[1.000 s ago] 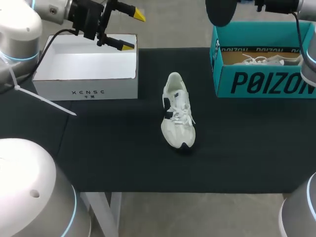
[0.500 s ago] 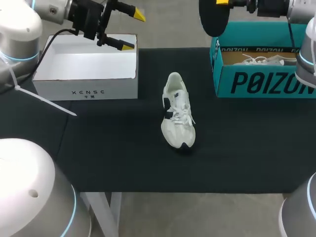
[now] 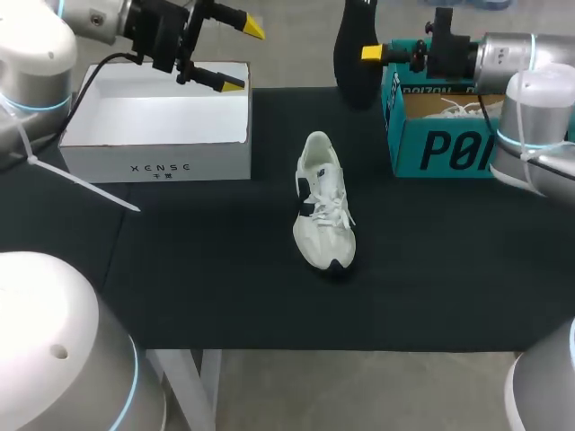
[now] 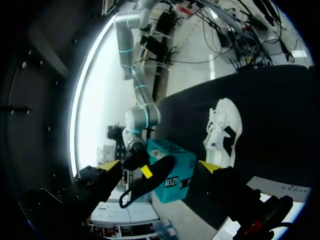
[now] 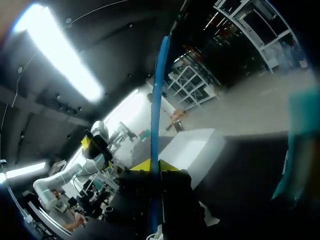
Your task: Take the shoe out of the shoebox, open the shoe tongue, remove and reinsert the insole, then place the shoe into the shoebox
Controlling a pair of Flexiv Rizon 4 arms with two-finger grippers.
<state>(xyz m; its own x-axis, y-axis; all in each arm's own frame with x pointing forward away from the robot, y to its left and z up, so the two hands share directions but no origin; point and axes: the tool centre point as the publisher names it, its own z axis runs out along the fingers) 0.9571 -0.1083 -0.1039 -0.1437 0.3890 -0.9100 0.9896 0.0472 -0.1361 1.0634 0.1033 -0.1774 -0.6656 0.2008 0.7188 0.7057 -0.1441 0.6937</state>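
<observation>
- Your right hand [image 3: 368,54] pinched the flat dark insole [image 3: 352,45], well apart from the white laced sneaker [image 3: 323,202].
- Your left hand [image 3: 241,56] hung spread.
- Best bet was feeding it toe-first into the opening.

A white, dark-patched shoe [image 3: 323,202] sits upright on the bench [image 3: 225,287]; the dark insole [image 3: 353,49] hangs on edge beside the open teal shoebox [image 3: 440,148].

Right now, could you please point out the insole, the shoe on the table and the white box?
insole [image 3: 352,65], head view, its middle
shoe [image 3: 331,208], head view, laces
white box [image 3: 157,163], head view, front wall
</observation>
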